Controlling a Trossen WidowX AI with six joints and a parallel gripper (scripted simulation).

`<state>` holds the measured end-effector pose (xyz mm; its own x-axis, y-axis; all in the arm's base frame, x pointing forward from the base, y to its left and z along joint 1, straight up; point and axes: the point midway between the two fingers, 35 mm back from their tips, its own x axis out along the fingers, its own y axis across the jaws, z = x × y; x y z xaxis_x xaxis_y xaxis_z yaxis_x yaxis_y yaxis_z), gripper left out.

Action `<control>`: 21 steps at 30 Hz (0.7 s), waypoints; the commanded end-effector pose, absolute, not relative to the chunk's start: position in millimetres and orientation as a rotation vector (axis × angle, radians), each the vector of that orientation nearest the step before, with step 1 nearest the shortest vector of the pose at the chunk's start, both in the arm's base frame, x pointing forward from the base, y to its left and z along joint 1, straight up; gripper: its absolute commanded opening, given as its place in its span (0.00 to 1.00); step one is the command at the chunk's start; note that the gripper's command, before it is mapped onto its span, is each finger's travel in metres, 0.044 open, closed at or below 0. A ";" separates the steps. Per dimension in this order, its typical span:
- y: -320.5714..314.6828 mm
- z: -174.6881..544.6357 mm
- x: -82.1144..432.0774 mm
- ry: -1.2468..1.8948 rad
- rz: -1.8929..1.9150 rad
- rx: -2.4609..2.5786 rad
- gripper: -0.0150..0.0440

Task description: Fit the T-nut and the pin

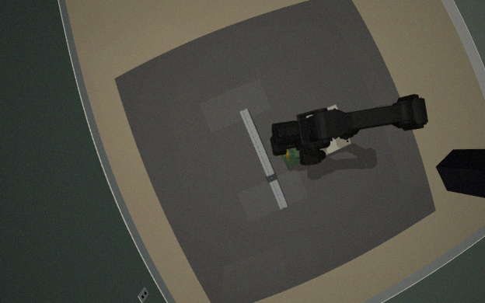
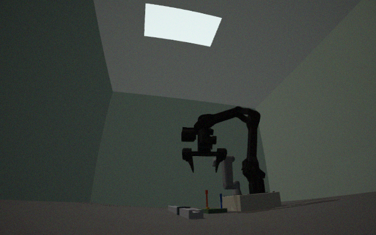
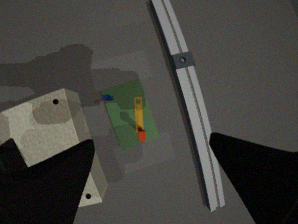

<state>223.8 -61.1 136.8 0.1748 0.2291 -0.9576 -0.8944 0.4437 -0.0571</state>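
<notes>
The brass T-nut (image 1: 287, 154) (image 3: 139, 116) lies on the green tray (image 1: 290, 163) (image 2: 215, 211) (image 3: 130, 141). Its orange handle (image 2: 206, 199) (image 3: 142, 136) stands up from one end. The blue pin (image 2: 221, 201) (image 3: 107, 97) stands upright at the tray's edge. The aluminum rail (image 1: 256, 144) (image 2: 191, 213) (image 3: 188, 100) lies beside the tray, with the dark bracket (image 1: 271, 178) (image 3: 189, 59) across it. No nut shows in its slot. My gripper (image 2: 205, 172) (image 3: 153, 143) is open and empty, pointing down, well above the tray and handle. In the top view the arm hides the fingers.
A cream block (image 1: 338, 146) (image 2: 259, 202) (image 3: 37, 122) stands beside the tray, on the side away from the rail. A grey arm-like shape (image 2: 229, 173) shows behind my arm. A black block (image 1: 464, 171) is at the right in the top view.
</notes>
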 end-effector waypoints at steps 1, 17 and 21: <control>-59.4 135.2 216.5 1.140 0.942 -0.746 1.00; -59.2 72.9 222.4 1.140 0.942 -0.746 1.00; -59.4 66.5 223.1 1.140 0.941 -0.746 1.00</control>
<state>224.1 -59.6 72.8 0.1440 0.2285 -0.9628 -0.9038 0.4267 -0.0339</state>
